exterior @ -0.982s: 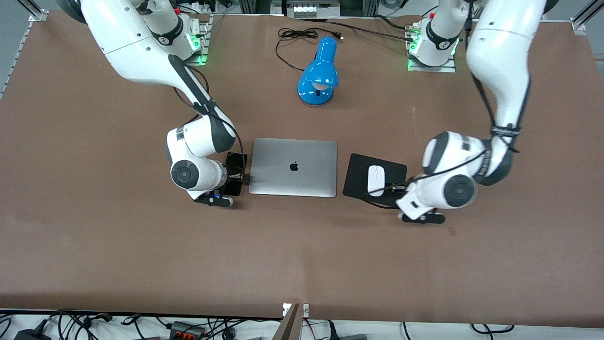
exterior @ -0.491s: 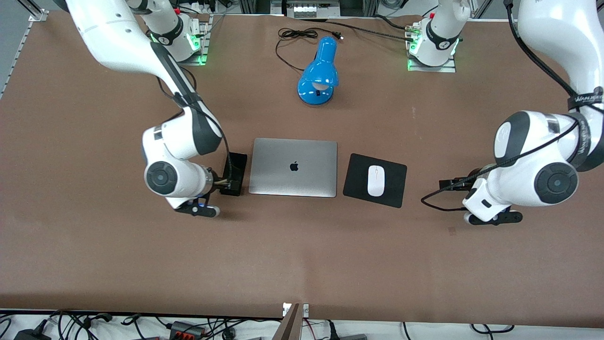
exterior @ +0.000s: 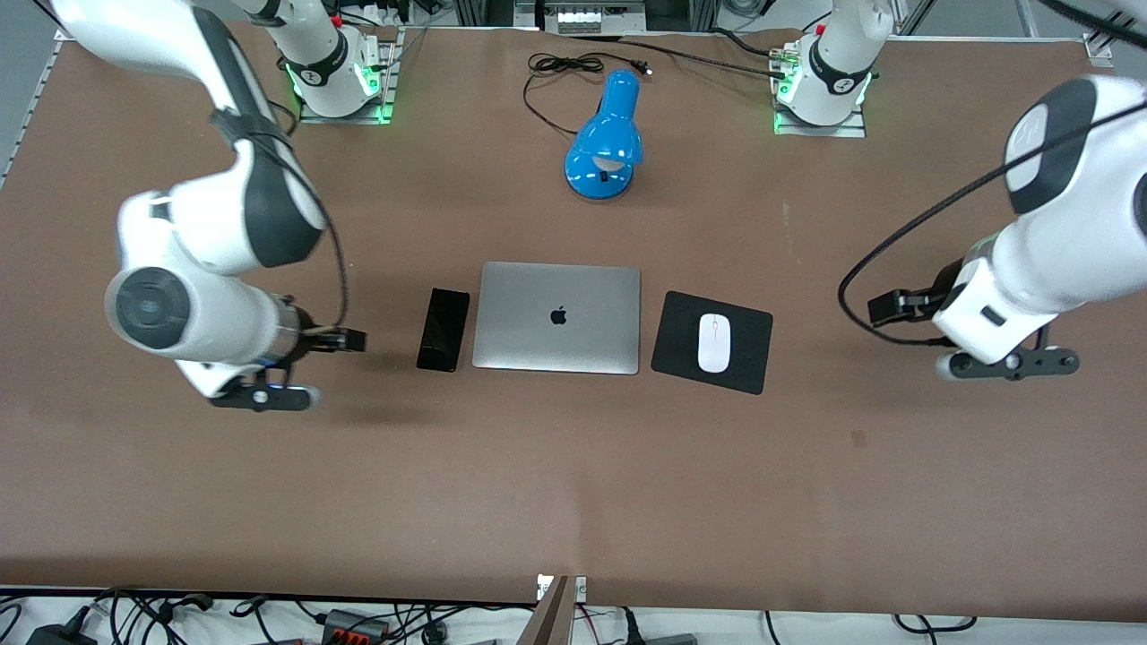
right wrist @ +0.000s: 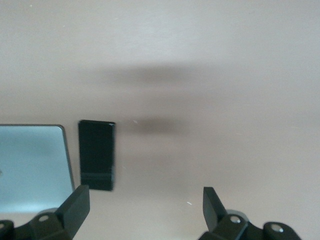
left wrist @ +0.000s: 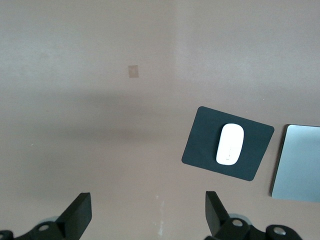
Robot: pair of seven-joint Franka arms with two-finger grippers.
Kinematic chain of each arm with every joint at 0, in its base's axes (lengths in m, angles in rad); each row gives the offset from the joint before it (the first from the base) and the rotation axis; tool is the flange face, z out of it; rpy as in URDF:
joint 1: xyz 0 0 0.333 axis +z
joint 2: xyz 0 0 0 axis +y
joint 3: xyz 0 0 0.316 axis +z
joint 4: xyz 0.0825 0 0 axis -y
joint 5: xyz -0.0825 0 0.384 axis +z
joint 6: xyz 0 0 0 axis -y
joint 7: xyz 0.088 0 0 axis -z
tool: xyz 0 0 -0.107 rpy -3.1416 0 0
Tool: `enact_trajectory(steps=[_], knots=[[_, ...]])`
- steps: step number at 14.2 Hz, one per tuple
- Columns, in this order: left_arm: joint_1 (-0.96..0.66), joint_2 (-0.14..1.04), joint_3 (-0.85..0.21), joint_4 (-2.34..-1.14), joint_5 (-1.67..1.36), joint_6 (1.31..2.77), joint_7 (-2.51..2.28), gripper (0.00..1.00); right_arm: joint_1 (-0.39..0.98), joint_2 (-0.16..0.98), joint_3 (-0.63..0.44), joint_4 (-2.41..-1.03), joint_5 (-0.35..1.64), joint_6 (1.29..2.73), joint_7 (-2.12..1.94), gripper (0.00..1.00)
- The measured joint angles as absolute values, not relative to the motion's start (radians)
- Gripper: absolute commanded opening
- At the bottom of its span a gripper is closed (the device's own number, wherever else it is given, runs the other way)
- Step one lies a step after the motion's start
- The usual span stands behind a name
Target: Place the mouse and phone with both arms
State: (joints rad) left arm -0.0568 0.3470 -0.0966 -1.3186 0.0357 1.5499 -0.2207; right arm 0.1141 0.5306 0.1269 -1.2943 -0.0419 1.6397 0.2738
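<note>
Hovering apart, both grippers, left (exterior: pixel 883 307) and right (exterior: pixel 345 340), gape empty.

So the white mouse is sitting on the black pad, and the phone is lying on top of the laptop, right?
Not quite. The mouse is on the black pad, but the phone lies flat on the table beside the laptop, toward the right arm's end. The front view shows it.

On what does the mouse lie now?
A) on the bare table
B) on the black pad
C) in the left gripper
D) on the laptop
B: the mouse lies on the black pad beside the laptop; the left gripper is open and empty.
</note>
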Motion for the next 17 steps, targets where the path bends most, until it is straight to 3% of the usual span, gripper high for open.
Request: enact_trajectory(steps=[5, 12, 17], knots=[[-0.032, 0.331, -0.096, -1.352, 0.031, 1.544, -0.189, 1.0, -0.006, 0.444, 0.125, -1.242, -0.042, 1.527, 0.169, 1.0], [-0.028, 0.165, -0.096, -1.571, 0.022, 1.592, -0.189, 1.0, -0.006, 0.333, 0.011, -1.24, -0.035, 1.502, 0.036, 1.0], [-0.029, 0.125, -0.095, -1.584, 0.022, 1.593, -0.189, 1.0, -0.005, 0.316, -0.041, -1.24, -0.014, 1.504, 0.031, 1.0]])
